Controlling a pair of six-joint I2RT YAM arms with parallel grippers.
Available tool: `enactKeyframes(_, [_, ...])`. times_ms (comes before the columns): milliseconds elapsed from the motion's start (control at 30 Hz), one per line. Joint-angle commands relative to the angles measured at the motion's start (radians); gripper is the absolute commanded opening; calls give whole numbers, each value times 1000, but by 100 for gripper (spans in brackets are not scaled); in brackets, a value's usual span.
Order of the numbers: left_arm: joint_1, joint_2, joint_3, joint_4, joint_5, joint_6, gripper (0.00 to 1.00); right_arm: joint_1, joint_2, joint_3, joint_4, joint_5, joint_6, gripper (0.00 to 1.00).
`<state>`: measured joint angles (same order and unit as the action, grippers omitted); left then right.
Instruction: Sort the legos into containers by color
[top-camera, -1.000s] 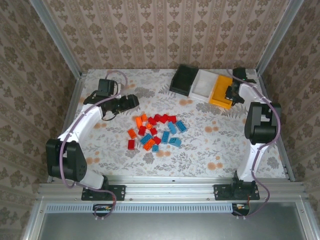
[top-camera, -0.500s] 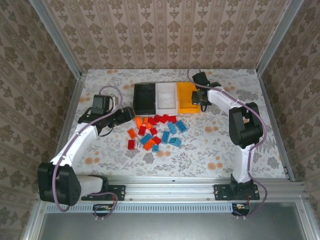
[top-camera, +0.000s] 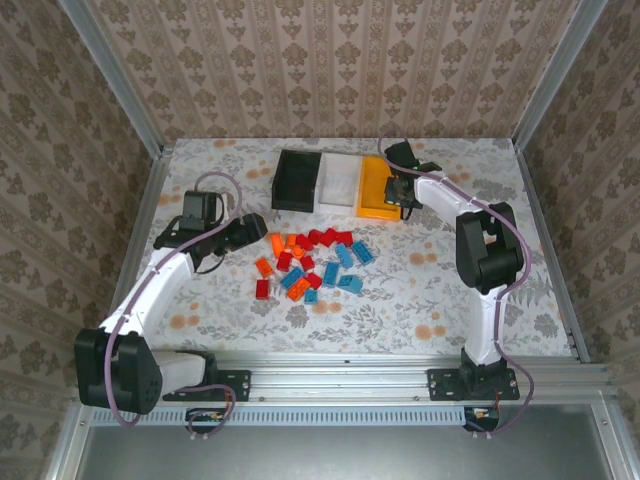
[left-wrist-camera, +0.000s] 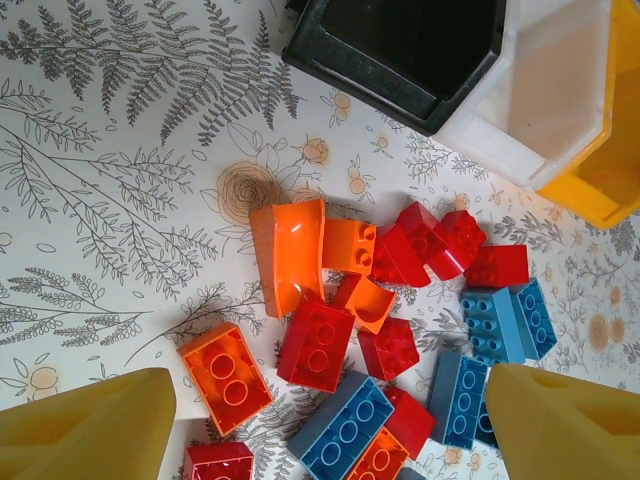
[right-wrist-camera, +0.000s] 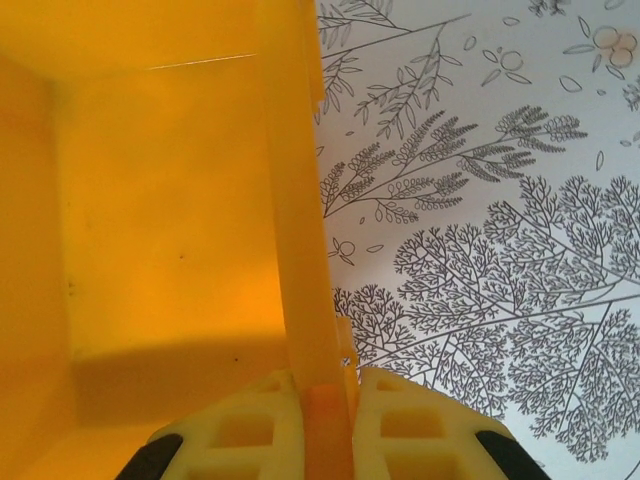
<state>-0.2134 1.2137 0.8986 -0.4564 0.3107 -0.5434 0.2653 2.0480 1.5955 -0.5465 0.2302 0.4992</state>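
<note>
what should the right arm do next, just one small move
Probably open the right gripper and let go: it is shut on the side wall of the orange-yellow bin, and that bin sits close behind the legos, handy for sorting.

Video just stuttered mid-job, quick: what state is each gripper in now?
Left gripper: open, empty, over the lego bricks.
Right gripper: jaws shut on the side wall of the orange-yellow bin.

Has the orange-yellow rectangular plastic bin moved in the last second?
Yes. Pinched by the right gripper, the orange-yellow plastic bin has shifted left, away from the table's right edge, toward the lego pile.
</note>
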Motion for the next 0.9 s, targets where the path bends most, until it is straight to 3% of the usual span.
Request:
enactKeyframes(0, [8, -13, -3, 11, 1, -4, 83, -2, 20, 33, 25, -42, -72, 10])
enactKeyframes(267, [6, -16, -6, 10, 12, -4, 83, -8, 46, 75, 16, -109, -75, 15])
enactKeyframes(433, [7, -20, -2, -2, 8, -1, 84, -11, 5, 70, 16, -100, -82, 47])
enactKeyframes(500, [7, -22, 3, -4, 10, 1, 85, -13, -24, 77, 17, -95, -103, 55])
enactKeyframes(667, [5, -32, -21, 22, 33, -15, 87, -14, -146, 63, -16, -94, -156, 66])
enactKeyframes(733, [-3, -48, -62, 65, 55, -42, 89, -9, -226, 1, -5, -105, -164, 69])
enactKeyframes(800, [-22, -68, -116, 115, 77, -72, 100, 7, -300, -95, 7, -122, -172, 72])
enactKeyframes(867, [-59, -88, -177, 182, 103, -117, 100, 36, -372, -191, 37, -145, -191, 72])
